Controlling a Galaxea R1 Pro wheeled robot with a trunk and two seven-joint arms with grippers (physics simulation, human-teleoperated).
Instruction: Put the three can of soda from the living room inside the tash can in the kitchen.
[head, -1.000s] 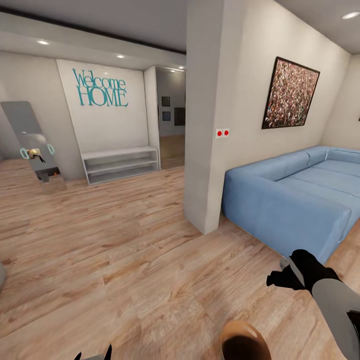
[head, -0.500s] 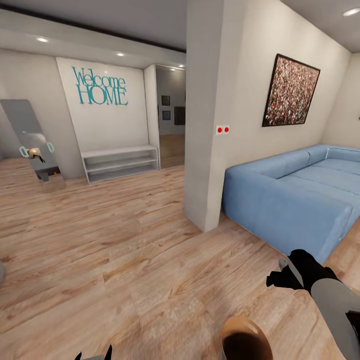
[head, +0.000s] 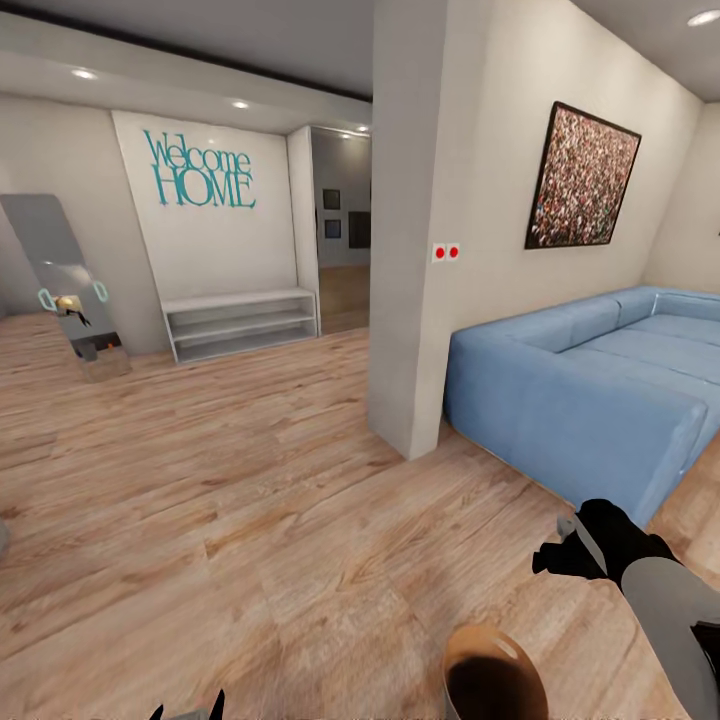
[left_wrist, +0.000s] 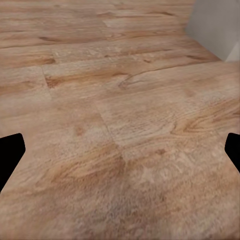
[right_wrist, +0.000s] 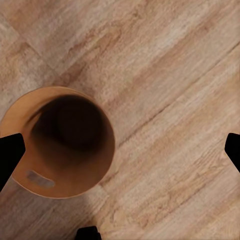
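one tash can (right_wrist: 62, 142) stands on the wood floor (head: 250, 480) below the right pincer (right_wrist: 120, 150), its fingers spread wide, like the left pincer (left_wrist: 120, 150), near one blue sofa (head: 590, 390).

I'm looking over a light wood plank floor (head: 230, 480) toward a white wall bearing teal "Welcome HOME" lettering (head: 198, 172), with a low white shelf unit (head: 242, 325) beneath it and a leaning mirror (head: 62, 285) beside. A white pillar (head: 410, 230) carries two red switches (head: 446, 252). Ahead of my right gripper (head: 560, 555) sits a blue sofa (head: 590, 385) under a framed speckled picture (head: 580, 180). Recessed ceiling lights (head: 85, 74) glow.
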